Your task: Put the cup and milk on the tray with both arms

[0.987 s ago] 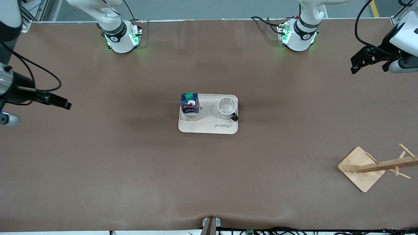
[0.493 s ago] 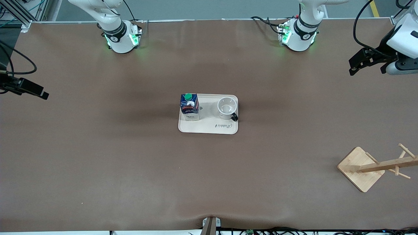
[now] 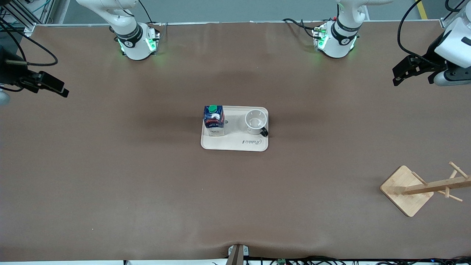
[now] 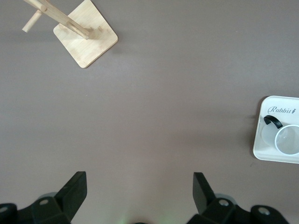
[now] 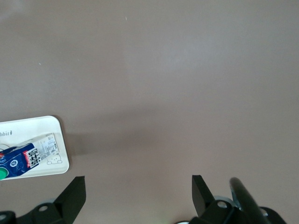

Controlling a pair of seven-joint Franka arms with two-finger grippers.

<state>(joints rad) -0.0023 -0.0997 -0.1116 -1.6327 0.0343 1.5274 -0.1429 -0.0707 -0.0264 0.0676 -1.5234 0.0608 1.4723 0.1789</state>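
The cream-white tray (image 3: 235, 144) lies at the middle of the table. The dark-blue milk carton (image 3: 213, 120) with its green cap stands upright on the tray's end toward the right arm. The white cup (image 3: 255, 120) with its black handle stands upright on the tray's end toward the left arm. My left gripper (image 3: 401, 71) is open and empty, up over the table's left-arm end. My right gripper (image 3: 55, 87) is open and empty, up over the right-arm end. The left wrist view shows the cup (image 4: 286, 138) on the tray (image 4: 261, 148); the right wrist view shows the milk (image 5: 23, 159) on the tray (image 5: 58, 140).
A wooden mug rack (image 3: 423, 189) with a square base stands upright near the front camera at the left arm's end; it also shows in the left wrist view (image 4: 84, 37). Cables hang by both raised arms. The brown mat (image 3: 147, 191) covers the table.
The right gripper has swung away from the front camera and back a little toward the table's middle. The left gripper has drifted slightly. Cup, milk and tray have not moved.
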